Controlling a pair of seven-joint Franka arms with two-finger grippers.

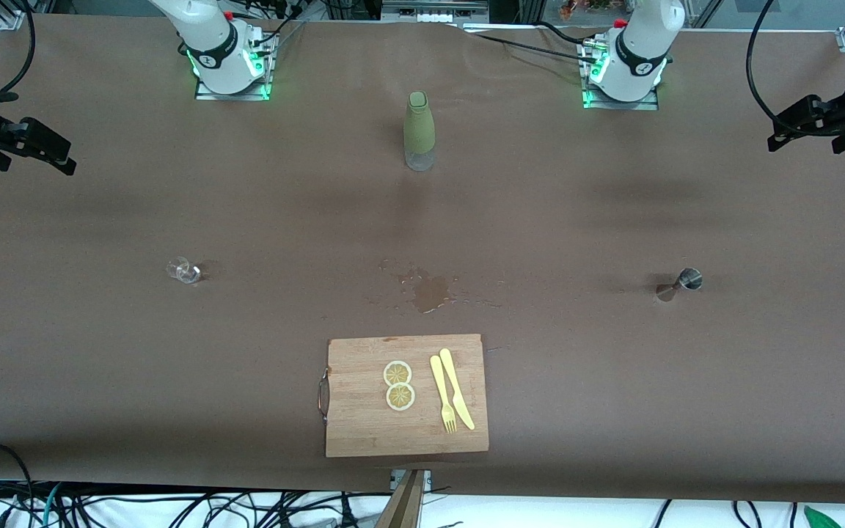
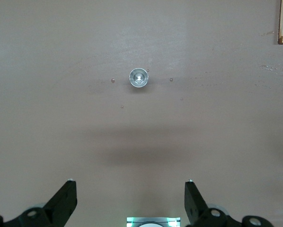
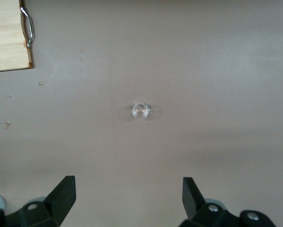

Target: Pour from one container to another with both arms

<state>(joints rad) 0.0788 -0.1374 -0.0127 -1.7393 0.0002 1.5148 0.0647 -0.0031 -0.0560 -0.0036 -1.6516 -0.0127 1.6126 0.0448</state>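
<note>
A small clear glass stands on the brown table toward the right arm's end. It also shows in the right wrist view as the glass, well clear of my right gripper, which is open and empty. A metal jigger stands toward the left arm's end. My left gripper hangs open and empty high over the table, with the jigger some way off its fingertips. In the front view the right gripper and left gripper sit at the table's two ends.
A green-sleeved bottle stands between the two bases. A wet spill lies mid-table. Nearer the front camera is a wooden cutting board with two lemon slices, a yellow fork and knife.
</note>
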